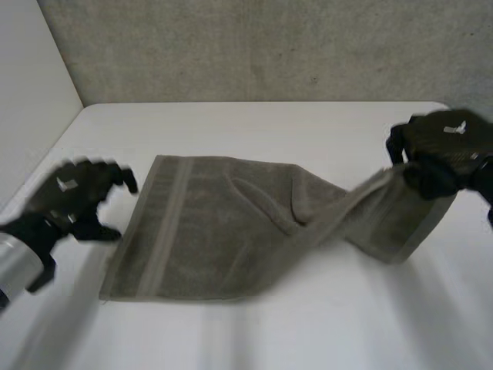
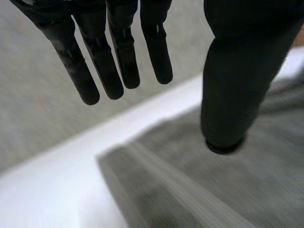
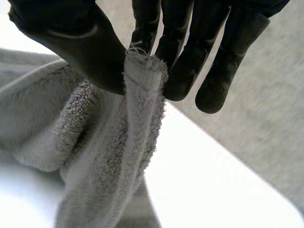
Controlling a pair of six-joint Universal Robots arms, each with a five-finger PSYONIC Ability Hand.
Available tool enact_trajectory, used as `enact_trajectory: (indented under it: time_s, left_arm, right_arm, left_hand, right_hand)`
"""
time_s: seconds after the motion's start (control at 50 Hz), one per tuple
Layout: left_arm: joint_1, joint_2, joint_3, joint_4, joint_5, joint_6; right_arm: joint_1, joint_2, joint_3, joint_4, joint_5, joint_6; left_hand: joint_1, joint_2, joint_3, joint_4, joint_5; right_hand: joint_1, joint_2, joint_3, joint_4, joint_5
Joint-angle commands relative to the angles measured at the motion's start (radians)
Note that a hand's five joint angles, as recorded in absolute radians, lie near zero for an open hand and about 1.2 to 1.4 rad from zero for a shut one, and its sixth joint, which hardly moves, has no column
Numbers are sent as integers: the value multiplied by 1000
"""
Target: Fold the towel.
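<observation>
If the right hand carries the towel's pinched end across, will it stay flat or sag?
Probably floppy: the towel droops and bunches between the right hand and the table. Its terry pile looks grippy, so the pinch should hold.

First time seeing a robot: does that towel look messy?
Yes. The towel is flat near the open left hand, but its other end is lifted off the table, bunched and wrinkled, pinched in the right hand.

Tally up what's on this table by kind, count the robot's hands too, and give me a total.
Towel, grey: 1
Hands, black: 2, the left hand open beside the towel, the right hand pinching its lifted end
Table, white: 1
Total: 4
</observation>
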Motion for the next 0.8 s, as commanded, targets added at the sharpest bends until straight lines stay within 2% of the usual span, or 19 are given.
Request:
enact_trajectory:
  time_s: [0.02,0.08,0.26,0.36,0.4,0.42,0.46,0.48,0.52,0.54,0.58,0.68,0.8]
  left_arm:
    - [0,-112,-103,-3,108,139]
    - [-12,-158,-115,-3,111,145]
    - [-110,-272,-95,9,102,124]
    - [-152,-309,-77,20,55,90]
    - [-190,-327,-57,38,3,35]
    - [-190,-327,-57,38,2,35]
    - [-233,-346,-32,69,-65,-42]
    - [-233,-346,-32,69,-65,-42]
    - [-267,-363,-9,101,-149,-123]
    - [-267,-363,-9,101,-149,-123]
    - [-300,-387,15,127,-229,-184]
    - [-354,-436,54,139,-303,-209]
    - [-384,-487,91,141,-332,-217]
  right_arm:
    - [-10,30,67,-139,25,16]
    - [-14,30,67,-170,43,72]
    - [-45,10,47,-178,40,195]
    - [-42,-58,4,-175,40,278]
    - [-39,-76,-13,-175,36,300]
    - [-36,-91,-31,-172,37,315]
    - [-33,-102,-49,-167,37,327]
    - [-31,-111,-68,-161,40,334]
    - [-31,-124,-80,-151,40,337]
    - [-31,-124,-80,-150,40,337]
    - [-28,-136,-91,-128,40,335]
    - [-5,-147,-102,-111,42,335]
    - [6,-147,-102,-111,48,335]
  left_hand:
    - [-74,-69,-70,-74,-69]
    - [-165,-161,-161,-165,-161]
    - [-168,-164,-164,-169,-164]
    - [-165,-161,-161,-166,-161]
    - [-159,-155,-156,-160,-155]
    - [-159,-155,-156,-160,-155]
    - [-159,-155,-156,-160,-155]
    - [-159,-155,-156,-160,-155]
    - [-157,-152,-153,-157,-152]
    - [-156,-152,-153,-157,-152]
    - [-142,-138,-138,-142,-137]
    - [-139,-135,-135,-139,-134]
    - [-121,-117,-117,-122,-117]
  right_hand:
    - [60,74,51,54,50]
    - [60,74,51,54,50]
    - [60,74,51,54,50]
    - [60,74,51,54,50]
    - [60,74,51,54,50]
    - [60,74,51,54,50]
    - [60,74,51,54,50]
    - [60,74,51,54,50]
    - [60,74,51,54,50]
    - [60,74,51,54,50]
    - [60,74,51,54,50]
    - [60,74,51,54,50]
    - [60,74,51,54,50]
